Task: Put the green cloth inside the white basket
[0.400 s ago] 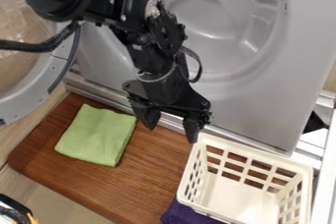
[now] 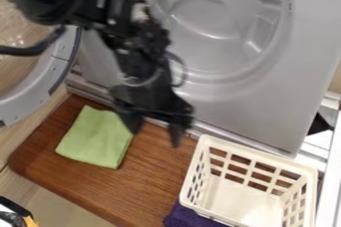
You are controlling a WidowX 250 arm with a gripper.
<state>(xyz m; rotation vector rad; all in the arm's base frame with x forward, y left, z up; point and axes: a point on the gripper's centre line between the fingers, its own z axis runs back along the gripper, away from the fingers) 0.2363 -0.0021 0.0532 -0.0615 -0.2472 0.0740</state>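
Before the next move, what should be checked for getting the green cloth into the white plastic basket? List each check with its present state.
1. Black two-finger end effector open, holding nothing: ok.
2. Green cloth lying on the brown wooden board: ok.
3. White plastic basket upright, opening unobstructed: ok.
4. End effector centred over cloth: not ok, it hangs towards the cloth's right edge in the view.
5. Fingertip height above board: cannot tell.
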